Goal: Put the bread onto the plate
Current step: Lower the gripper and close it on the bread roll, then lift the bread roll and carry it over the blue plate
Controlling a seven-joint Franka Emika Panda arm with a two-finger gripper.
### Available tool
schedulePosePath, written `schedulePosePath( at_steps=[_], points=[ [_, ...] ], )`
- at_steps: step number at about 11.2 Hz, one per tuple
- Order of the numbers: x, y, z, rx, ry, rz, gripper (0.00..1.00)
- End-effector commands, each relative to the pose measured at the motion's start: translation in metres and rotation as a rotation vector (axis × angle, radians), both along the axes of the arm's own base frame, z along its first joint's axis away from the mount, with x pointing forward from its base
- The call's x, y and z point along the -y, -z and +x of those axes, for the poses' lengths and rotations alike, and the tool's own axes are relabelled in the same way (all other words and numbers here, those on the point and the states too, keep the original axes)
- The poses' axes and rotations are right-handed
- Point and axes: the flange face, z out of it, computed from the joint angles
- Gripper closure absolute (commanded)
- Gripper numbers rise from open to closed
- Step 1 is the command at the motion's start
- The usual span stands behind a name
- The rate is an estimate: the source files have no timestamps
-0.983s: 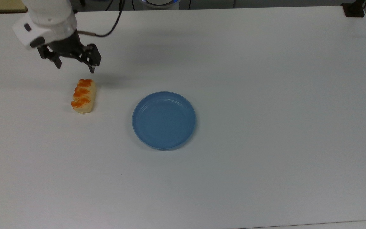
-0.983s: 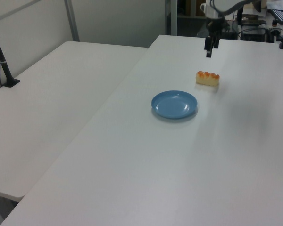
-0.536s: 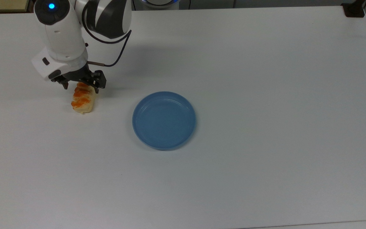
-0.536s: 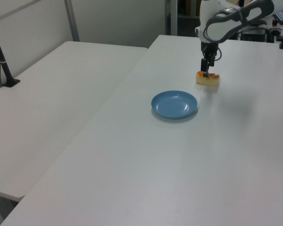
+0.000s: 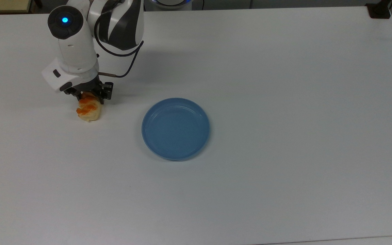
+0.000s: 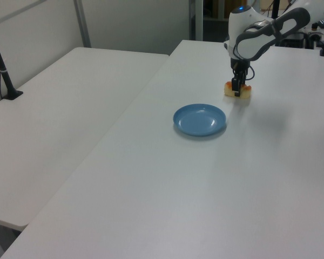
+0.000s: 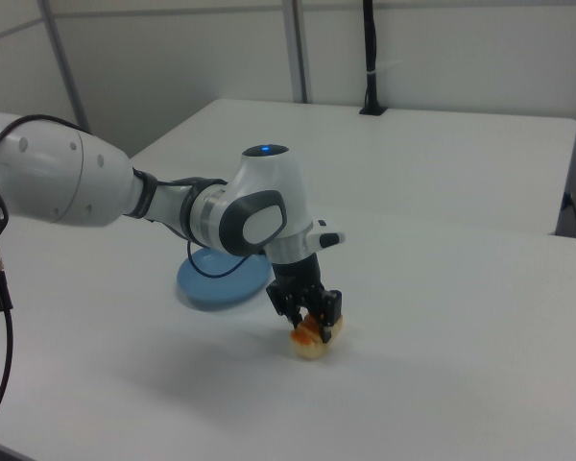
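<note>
The bread lies on the white table near the top view's left, a pale-yellow roll with orange bumps; its far end is hidden under the gripper. My gripper is down over it, open, one finger on each side of the roll. From the left view, the gripper stands upright over the bread. From the right view, the fingers straddle the bread. The blue plate sits empty to the bread's right in the top view, also seen as the plate and the plate.
A black clamp base sits at the table's far right corner in the top view. A second white table adjoins in the left view, with a black pole on it. White tabletop surrounds the plate on all sides.
The arm came forward and down from behind the bread; the gripper now sits lower around the roll. Bread and plate have not moved.
</note>
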Motion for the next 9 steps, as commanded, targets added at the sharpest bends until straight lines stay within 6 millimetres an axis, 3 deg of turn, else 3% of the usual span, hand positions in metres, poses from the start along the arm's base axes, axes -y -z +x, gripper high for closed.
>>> schedulePosePath(
  at_steps=[1, 2, 3, 4, 5, 7, 9],
  points=[
    [-0.006, -0.012, -0.001, 0.025, -0.03, -0.011, 0.76],
    [-0.012, -0.04, 0.001, 0.068, -0.025, -0.003, 0.75],
    [-0.031, -0.069, 0.003, 0.088, -0.036, 0.017, 0.71],
    [-0.058, -0.091, 0.012, 0.089, -0.041, 0.044, 0.69],
    [-0.097, -0.106, 0.026, 0.124, -0.043, 0.076, 0.69],
    [-0.161, -0.108, 0.032, 0.13, -0.108, 0.087, 0.64],
    [-0.213, -0.085, 0.044, 0.12, -0.118, 0.076, 0.62]
  ],
)
